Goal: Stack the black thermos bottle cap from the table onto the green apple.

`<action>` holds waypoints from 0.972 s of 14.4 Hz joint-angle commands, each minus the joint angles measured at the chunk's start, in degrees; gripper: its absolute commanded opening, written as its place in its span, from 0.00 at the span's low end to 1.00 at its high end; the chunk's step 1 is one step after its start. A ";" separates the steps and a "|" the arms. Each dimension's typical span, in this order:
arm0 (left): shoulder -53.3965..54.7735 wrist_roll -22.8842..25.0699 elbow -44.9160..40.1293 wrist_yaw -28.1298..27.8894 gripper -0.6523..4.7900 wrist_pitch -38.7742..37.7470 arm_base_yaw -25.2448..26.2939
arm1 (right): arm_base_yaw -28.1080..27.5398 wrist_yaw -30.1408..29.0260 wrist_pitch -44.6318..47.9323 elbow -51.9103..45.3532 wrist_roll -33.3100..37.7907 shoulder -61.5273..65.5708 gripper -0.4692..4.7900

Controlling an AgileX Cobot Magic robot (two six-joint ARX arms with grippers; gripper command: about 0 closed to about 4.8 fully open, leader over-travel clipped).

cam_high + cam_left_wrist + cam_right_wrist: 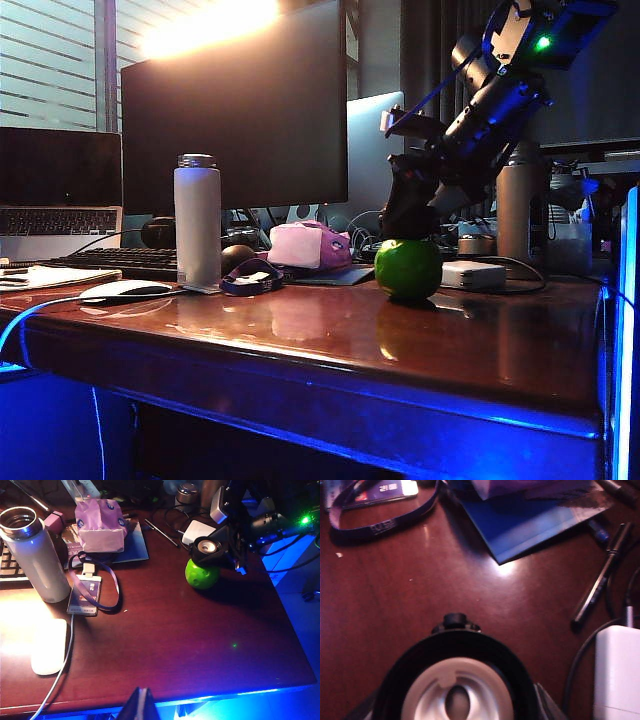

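The green apple [408,268] sits on the table [300,330] right of centre. Directly on top of it is the black thermos bottle cap [406,222], open side up, and my right gripper [410,200] is shut on it from above. In the left wrist view the cap [207,549] sits tilted on the apple [201,576]. In the right wrist view the cap [457,680], with its pale inner ring, fills the space between my right gripper's [457,700] fingers [547,705] and hides the apple. My left gripper [141,705] hangs shut and empty over the table's front edge.
A white thermos bottle [35,555] stands at the left, with a lanyard and card [87,592] and a white mouse [48,646] beside it. A pink pack [100,525] lies on a blue notebook [540,525]. Pens [600,585] and a white charger [617,670] lie near the apple.
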 commanded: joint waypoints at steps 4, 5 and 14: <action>-0.13 0.44 0.13 0.33 0.11 0.39 0.00 | 0.02 0.72 -0.61 0.22 0.22 -0.11 0.73; -0.13 0.44 0.13 0.33 0.11 0.37 0.00 | 0.02 0.90 -0.63 0.22 0.22 -0.11 0.73; -0.13 0.44 0.13 0.33 0.11 0.39 0.00 | 0.02 0.66 -0.90 0.22 -1.09 -0.11 1.00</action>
